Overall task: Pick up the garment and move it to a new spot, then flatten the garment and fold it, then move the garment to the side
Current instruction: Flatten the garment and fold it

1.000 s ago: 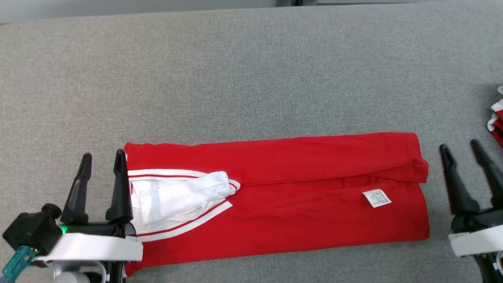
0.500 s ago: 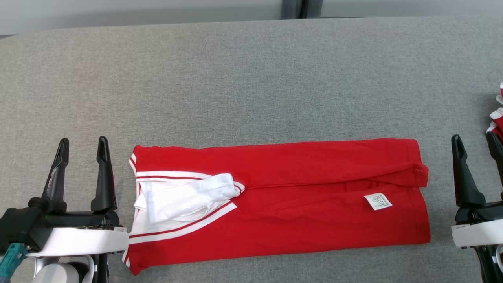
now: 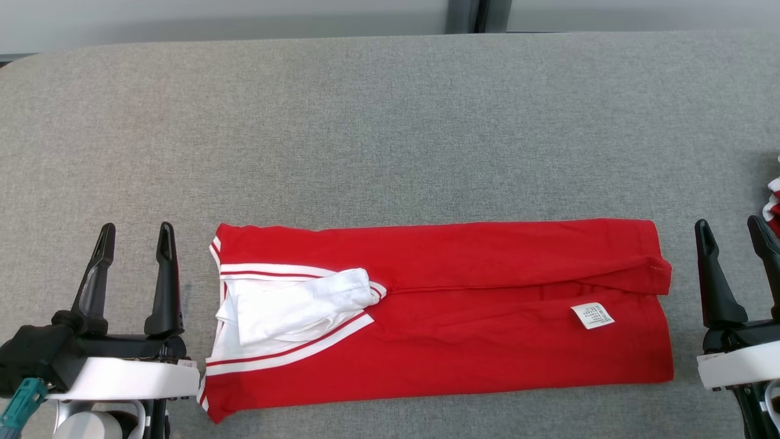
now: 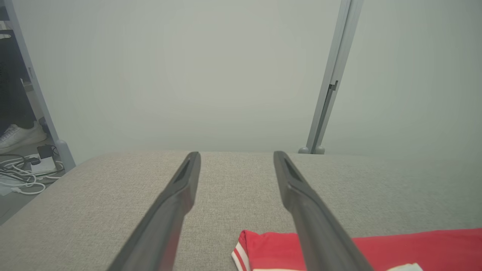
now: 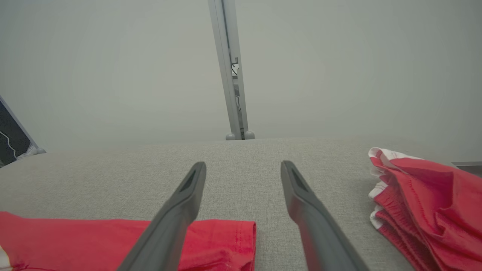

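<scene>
A red garment with white trim lies folded into a long strip across the grey table, its white sleeve and striped collar at the left end, a small white label near the right end. My left gripper stands open just left of the garment's left edge, nothing between its fingers. My right gripper is open just beyond the garment's right edge. The left wrist view has the garment's striped corner beside the open left gripper. In the right wrist view the garment's hem lies below the open right gripper.
A pile of other red and white clothes sits at the table's right edge, close to my right gripper, and peeks in as the pile in the head view. A grey post stands behind the table. Cables lie on the floor at the left.
My left gripper has drawn back leftward off the garment's left edge and both grippers now stand clear of it. The head camera has tilted, shifting the whole picture down slightly.
</scene>
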